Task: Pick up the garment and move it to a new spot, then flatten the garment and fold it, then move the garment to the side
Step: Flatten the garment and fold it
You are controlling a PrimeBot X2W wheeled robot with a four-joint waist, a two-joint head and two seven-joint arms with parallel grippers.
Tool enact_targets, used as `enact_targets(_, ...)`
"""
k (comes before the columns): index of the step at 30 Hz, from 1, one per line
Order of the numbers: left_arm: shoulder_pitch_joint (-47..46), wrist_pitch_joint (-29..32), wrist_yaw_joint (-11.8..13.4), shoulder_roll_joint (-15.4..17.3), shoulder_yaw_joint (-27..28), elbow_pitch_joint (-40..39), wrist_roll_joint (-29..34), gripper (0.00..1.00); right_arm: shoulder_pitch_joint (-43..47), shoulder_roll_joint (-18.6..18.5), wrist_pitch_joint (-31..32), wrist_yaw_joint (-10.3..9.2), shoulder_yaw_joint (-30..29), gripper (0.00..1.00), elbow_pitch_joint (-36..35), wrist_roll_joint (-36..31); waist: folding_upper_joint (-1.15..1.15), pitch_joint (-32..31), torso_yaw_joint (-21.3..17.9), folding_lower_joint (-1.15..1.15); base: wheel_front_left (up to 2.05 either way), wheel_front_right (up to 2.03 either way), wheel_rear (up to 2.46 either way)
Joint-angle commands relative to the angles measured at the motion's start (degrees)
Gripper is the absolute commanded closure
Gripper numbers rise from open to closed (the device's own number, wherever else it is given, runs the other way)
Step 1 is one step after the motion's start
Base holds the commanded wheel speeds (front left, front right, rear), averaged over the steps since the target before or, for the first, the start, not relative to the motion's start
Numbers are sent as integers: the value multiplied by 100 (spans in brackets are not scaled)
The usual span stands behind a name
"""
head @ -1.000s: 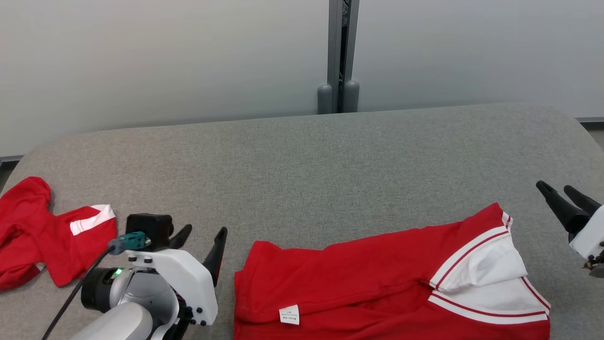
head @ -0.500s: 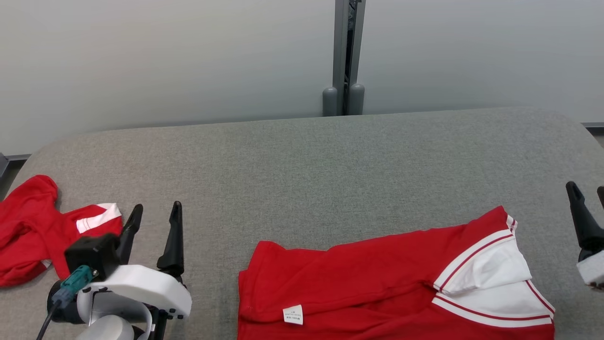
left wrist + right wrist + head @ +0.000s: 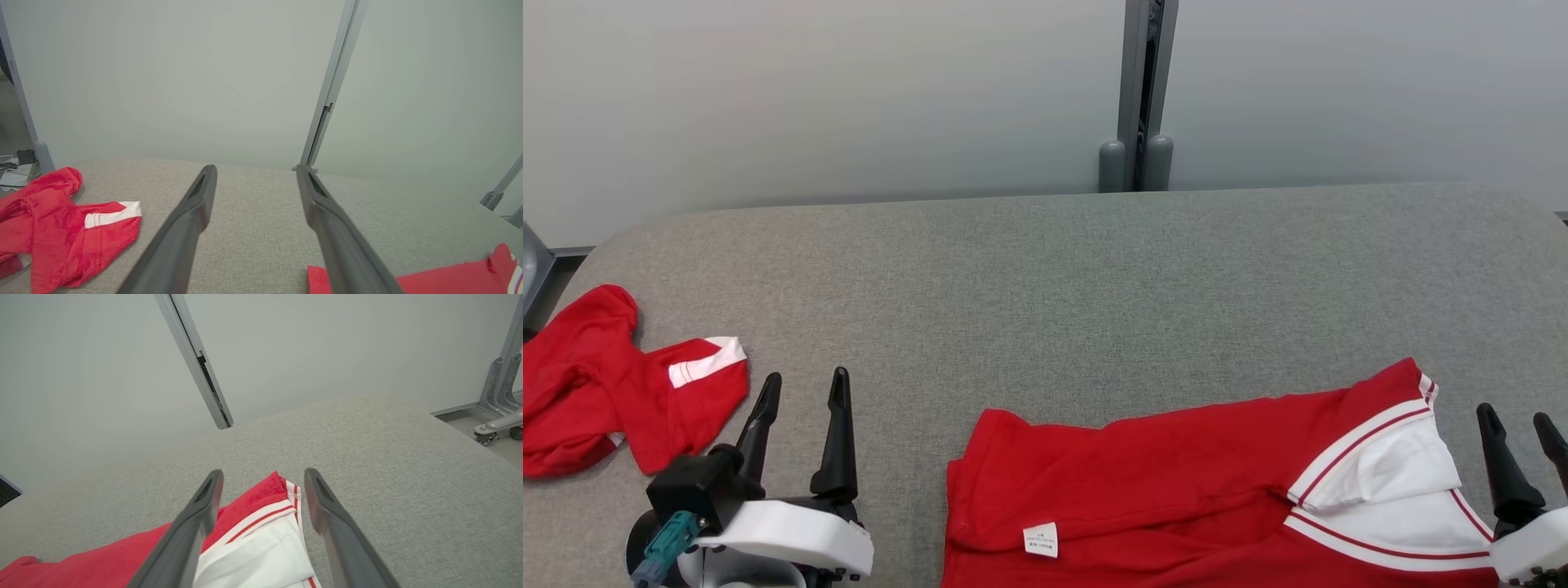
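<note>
With left gripper and right gripper standing apart and empty, a shallow pinch could have unfolded the lower-centre garment.

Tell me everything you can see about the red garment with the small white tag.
The red garment looks like soft knit, with white panels edged by thin red stripes at its right end and a white tag near its lower left. It lies spread, lightly wrinkled, on the grey table, its near edge out of frame.
</note>
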Motion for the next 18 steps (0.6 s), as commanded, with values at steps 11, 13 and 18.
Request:
enact_targets(11, 69, -25, -532, -332, 374, 208, 499, 0, -361, 162, 933, 1, -202, 0, 706, -331, 0, 183, 49, 0, 0, 0, 0)
enact_targets(13, 40, -26, -591, -354, 408, 248, 540, 0, -506, 155, 1060, 1, -105, 0, 978, -306, 0, 224, 85, 0, 0, 0, 0)
enact_targets(18, -44, -26, -701, -394, 433, 340, 584, 0, -921, 156, 1451, 1, 114, 0, 1669, -111, 0, 342, 181, 0, 0, 0, 0)
